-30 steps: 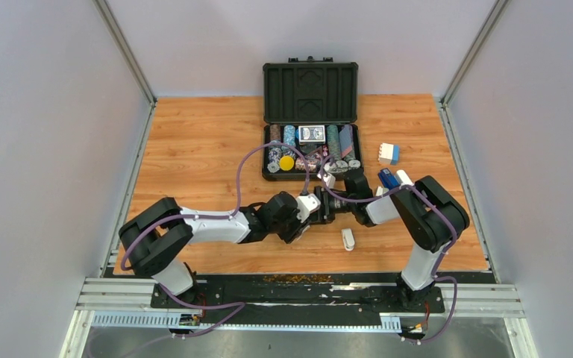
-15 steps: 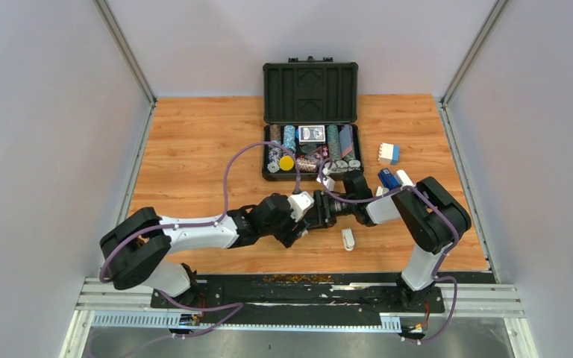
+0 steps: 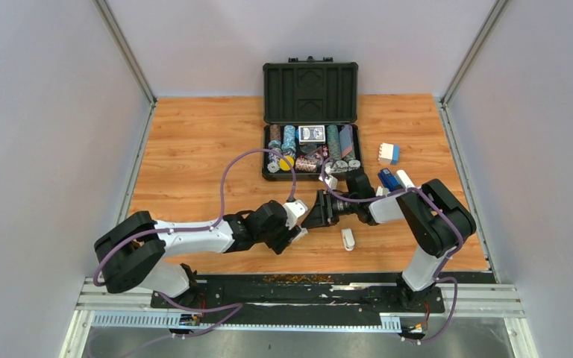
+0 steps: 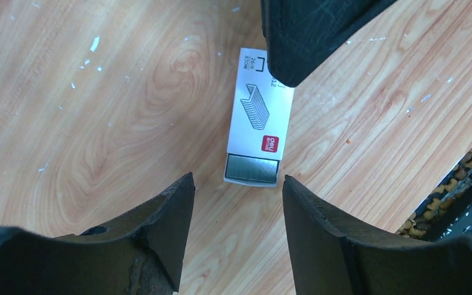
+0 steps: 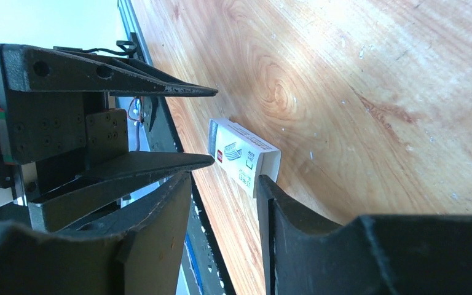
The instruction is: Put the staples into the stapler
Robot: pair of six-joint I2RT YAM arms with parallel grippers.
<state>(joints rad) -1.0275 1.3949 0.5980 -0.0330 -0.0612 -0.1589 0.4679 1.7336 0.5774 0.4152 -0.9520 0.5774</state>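
The staples' small white box [image 4: 260, 110] lies flat on the wood, its tray pushed out a little so the silvery staples [image 4: 252, 169] show at the near end. My left gripper [image 4: 236, 178] is open just short of that end, touching nothing. My right gripper [image 5: 224, 178] is open and low at the box's [image 5: 243, 157] other end, one finger [image 4: 307, 31] over its far corner. In the top view both grippers meet at mid-table [image 3: 306, 220]. A slim pale oblong [image 3: 348, 239], probably the stapler, lies to their right.
An open black case [image 3: 310, 89] of poker chips stands behind the grippers. A dark blue stapler [image 3: 388, 179] and a white-and-blue box [image 3: 389, 154] lie at the right. The table's front edge with its black strip [image 4: 467, 178] is close to the box.
My left gripper has drawn back toward the near left. My right gripper has barely moved and its jaws stand closer together.
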